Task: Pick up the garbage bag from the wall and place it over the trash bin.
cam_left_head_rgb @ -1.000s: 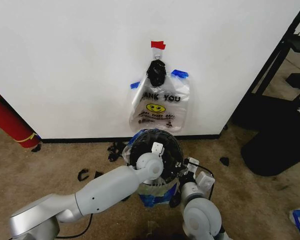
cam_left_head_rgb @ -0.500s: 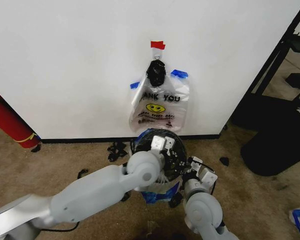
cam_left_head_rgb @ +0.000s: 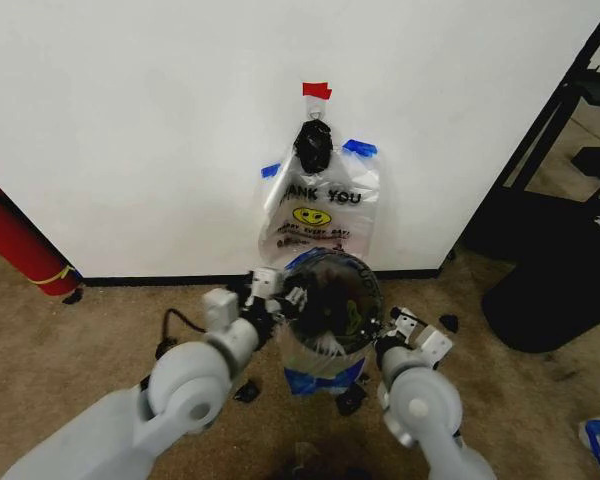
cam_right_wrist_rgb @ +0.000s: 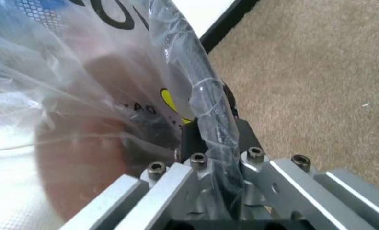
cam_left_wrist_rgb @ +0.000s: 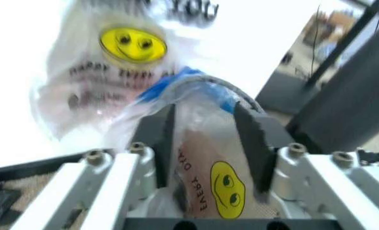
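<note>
Rounded grey-white arms — each hand [cam_left_wrist_rgb: 205, 143] silver-ribbed, black-fingered, with socket screws.

"THANK YOU" above a yellow smiley on the hanging printed bag [cam_left_head_rgb: 318, 212], smaller print unreadable

Head looks down; wrists closely share the trash bin [cam_left_head_rgb: 328, 300].

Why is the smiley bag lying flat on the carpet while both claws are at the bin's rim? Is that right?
No. The smiley bag hangs on the wall above the trash bin, not on the carpet; the head view shows it. The left claw and right claw are at the bin's rim, by the garbage bag.
</note>
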You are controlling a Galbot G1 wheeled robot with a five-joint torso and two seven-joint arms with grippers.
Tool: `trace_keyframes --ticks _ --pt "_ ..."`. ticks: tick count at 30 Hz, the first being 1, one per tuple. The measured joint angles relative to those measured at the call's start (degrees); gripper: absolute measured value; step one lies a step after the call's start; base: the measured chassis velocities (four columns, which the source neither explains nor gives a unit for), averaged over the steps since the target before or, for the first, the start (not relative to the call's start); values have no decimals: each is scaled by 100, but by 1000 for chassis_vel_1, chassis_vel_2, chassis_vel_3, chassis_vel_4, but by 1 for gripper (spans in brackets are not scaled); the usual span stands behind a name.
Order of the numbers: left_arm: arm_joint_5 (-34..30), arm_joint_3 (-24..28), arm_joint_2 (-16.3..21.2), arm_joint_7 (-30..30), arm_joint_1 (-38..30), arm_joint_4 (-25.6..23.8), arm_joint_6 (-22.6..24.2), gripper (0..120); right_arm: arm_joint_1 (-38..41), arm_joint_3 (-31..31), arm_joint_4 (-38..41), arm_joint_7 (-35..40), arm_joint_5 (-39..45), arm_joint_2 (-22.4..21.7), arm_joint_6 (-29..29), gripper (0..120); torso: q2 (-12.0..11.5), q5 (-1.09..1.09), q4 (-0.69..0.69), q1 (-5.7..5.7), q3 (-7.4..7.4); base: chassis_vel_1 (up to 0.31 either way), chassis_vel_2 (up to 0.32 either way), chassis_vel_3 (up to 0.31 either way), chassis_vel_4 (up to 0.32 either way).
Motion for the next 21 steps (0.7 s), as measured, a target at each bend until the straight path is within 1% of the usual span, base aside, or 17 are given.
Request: trace_keyframes --ticks 2,5,6,7,10,11,12,13,14,15,17,21 --pt "224 -203 -63 155 482 -26 -196 54 117 114 -38 77 183 -18 -14 0 0 0 -2 0 0 0 0 0 0" --pt "580 -512 -235 351 1405 10 -536 68 249 200 -87 153 374 -87 -49 0 0 1 2 0 0 0 0 0 0" --pt "580 -512 -235 351 1405 10 -536 68 249 200 -87 153 374 -87 -49 0 0 1 2 0 0 0 0 0 0" --pt "599 -538 -322 367 1605 36 -616 71 273 200 -106 156 392 -109 -57 0 0 1 2 0 0 0 0 0 0" --pt "611 -519 -561 586 1994 177 -873 84 349 199 -170 160 434 -174 -93 0 0 2 1 0 0 0 0 0 0" --pt "608 -506 -586 631 2025 213 -908 86 369 196 -182 165 447 -194 -97 0 0 2 1 0 0 0 0 0 0" --pt "571 -477 -639 745 2073 309 -991 92 409 178 -194 176 465 -242 -103 0 0 1 1 0 0 0 0 0 0" --pt "571 -477 -639 745 2073 309 -991 92 409 178 -194 176 465 -242 -103 0 0 1 1 0 0 0 0 0 0" --pt "516 -464 -660 821 2086 382 -1037 97 429 160 -193 182 474 -268 -105 0 0 1 0 0 0 0 0 0 0" --pt "480 -458 -669 857 2089 422 -1050 98 438 149 -191 188 484 -281 -110 0 0 1 0 0 0 0 0 0 0" --pt "468 -422 -676 964 2097 529 -1052 100 445 145 -166 202 486 -290 -128 0 0 1 0 0 0 0 0 0 0" --pt "743 -259 -650 1197 2114 731 -1048 98 408 143 -151 204 427 -261 -135 0 0 1 0 0 1 0 0 0 0"
